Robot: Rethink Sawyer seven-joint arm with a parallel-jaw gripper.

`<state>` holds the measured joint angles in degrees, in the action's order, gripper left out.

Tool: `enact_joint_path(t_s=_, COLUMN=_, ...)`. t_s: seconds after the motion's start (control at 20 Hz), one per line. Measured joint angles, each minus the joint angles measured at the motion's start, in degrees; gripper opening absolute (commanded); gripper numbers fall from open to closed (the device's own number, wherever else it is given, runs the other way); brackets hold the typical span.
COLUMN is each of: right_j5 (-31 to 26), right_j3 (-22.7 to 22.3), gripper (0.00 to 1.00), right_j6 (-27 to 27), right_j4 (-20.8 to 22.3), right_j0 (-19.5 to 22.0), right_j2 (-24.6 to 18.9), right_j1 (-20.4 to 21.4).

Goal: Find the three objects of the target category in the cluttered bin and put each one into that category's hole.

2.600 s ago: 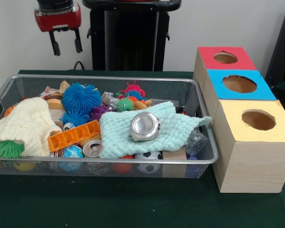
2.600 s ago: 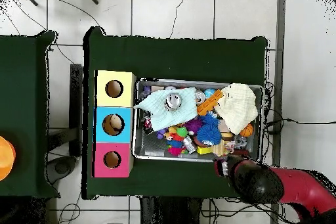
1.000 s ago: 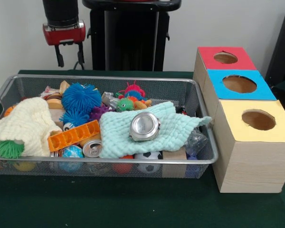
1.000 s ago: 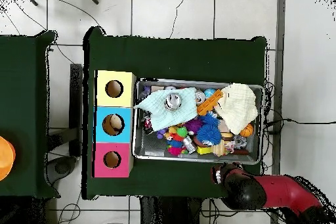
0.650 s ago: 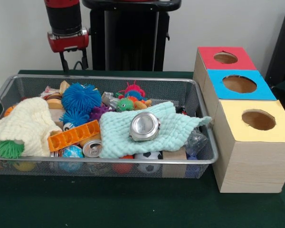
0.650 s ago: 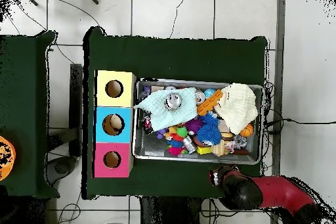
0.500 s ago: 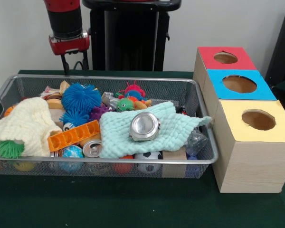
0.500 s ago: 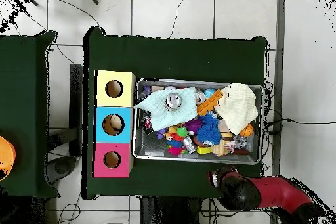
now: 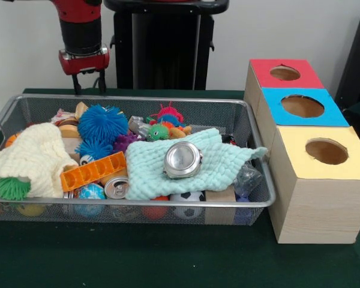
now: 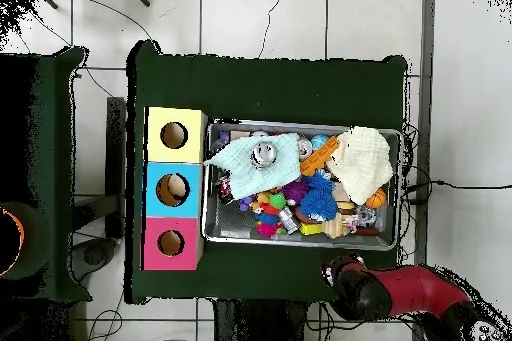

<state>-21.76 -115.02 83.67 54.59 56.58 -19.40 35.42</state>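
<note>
Bin: a wire mesh bin (image 9: 255,157) fills the left and centre of the front view, crowded to its rim.
Bin, left part: a cream knitted cloth (image 9: 27,157) lies heaped at the left end, with a green spiky ball (image 9: 12,188) at its lower edge.
Bin, middle: two blue spiky balls (image 9: 102,122), an orange ridged block (image 9: 93,171), a drink can (image 9: 116,187) and a small globe ball (image 9: 90,192).
Bin, right part: a mint knitted cloth (image 9: 225,157) is spread wide, with a round metal tin (image 9: 182,159) lying on top of it; a soccer-pattern ball (image 9: 187,197) shows under its near edge.
Bin, back: a green and red spiky toy (image 9: 162,127) sits near the far wall.
Boxes: a row of three wooden boxes at the right of the front view, just beside the bin: red-topped box (image 9: 285,73), blue-topped box (image 9: 302,107), yellow-topped box (image 9: 324,151), each with a round hole, each hole showing light wood inside.
Open room: bare green table (image 9: 168,258) runs along the lower edge of the front view.
Gripper: the gripper (image 9: 89,84) hangs at the upper left, above and behind the bin's far rim, its two fingers a little apart and holding nothing.
Change: since 2.6 s ago the gripper has swung rightwards and turned, and it hangs lower; the bin's contents lie as they did.
</note>
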Motion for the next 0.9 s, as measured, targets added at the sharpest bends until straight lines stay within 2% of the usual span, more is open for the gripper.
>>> enact_joint_path(t_s=0.45, right_j5=3.96, right_j3=2.52, gripper=1.00, right_j6=0.00, right_j4=3.34, right_j0=-3.68, right_j2=3.73, right_j1=-0.06)
enact_joint_path(t_s=0.9, right_j5=7.38, right_j3=6.82, gripper=1.00, right_j6=0.03, right_j4=6.88, right_j0=-9.92, right_j2=11.15, right_j1=-2.79)
